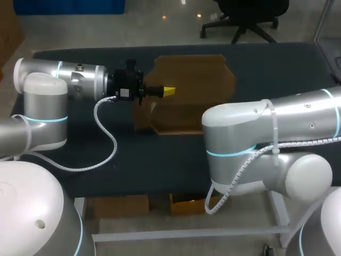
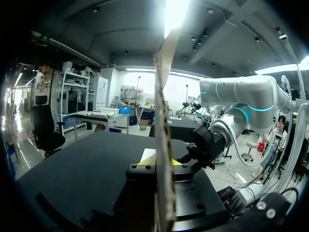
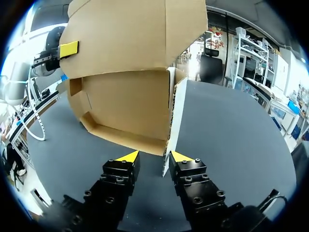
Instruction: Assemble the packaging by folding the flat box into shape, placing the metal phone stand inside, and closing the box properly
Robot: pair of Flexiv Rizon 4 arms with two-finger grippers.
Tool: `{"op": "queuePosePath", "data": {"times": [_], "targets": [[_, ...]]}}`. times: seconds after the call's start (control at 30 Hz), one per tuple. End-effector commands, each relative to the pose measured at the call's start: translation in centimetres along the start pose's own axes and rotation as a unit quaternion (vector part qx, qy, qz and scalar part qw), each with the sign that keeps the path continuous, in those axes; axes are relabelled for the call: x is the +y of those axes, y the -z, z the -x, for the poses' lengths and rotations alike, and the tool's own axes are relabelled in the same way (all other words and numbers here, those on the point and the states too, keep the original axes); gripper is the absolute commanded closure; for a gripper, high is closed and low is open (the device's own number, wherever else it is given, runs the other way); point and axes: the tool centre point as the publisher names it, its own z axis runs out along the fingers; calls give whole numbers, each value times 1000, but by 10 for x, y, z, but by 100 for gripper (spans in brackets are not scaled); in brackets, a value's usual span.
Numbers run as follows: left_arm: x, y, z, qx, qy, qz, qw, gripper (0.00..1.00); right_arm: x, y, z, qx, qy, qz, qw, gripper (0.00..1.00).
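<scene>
1. Head view: the brown cardboard box point(image 1: 192, 96) lies partly folded on the dark table point(image 1: 106, 154), in the upper middle of the frame. The left arm point(image 1: 58, 80) comes in from the left. The left gripper point(image 1: 169, 91) is at the box's left side, with one yellow tip lying on the cardboard. The right arm point(image 1: 256, 138) crosses the lower right, and its bulk hides its own gripper.
2. Left wrist view: the left gripper point(image 2: 161, 160) is clamped on a panel of the cardboard box point(image 2: 164, 96). The panel stands edge-on between the fingers and rises straight up from them. The right arm point(image 2: 241, 96) is ahead, beyond the panel.
3. Right wrist view: the right gripper point(image 3: 154, 157) is spread and grips nothing. The cardboard box point(image 3: 125, 111) stands just ahead of it with its hollow facing the fingers. A pale flap edge comes down beside one fingertip. A yellow tip of the left gripper point(image 3: 69, 49) presses the box's upper panel.
</scene>
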Motion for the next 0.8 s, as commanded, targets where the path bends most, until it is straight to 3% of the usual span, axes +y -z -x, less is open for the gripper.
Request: {"op": "queuePosePath", "data": {"times": [0.03,0.8], "targets": [[2,0,0,0,0,-1,1000,100,-9,6,-1,-5,-3,13,1000,64],[2,0,0,0,0,-1,1000,100,-21,37,14,47,8,28,998,64]]}}
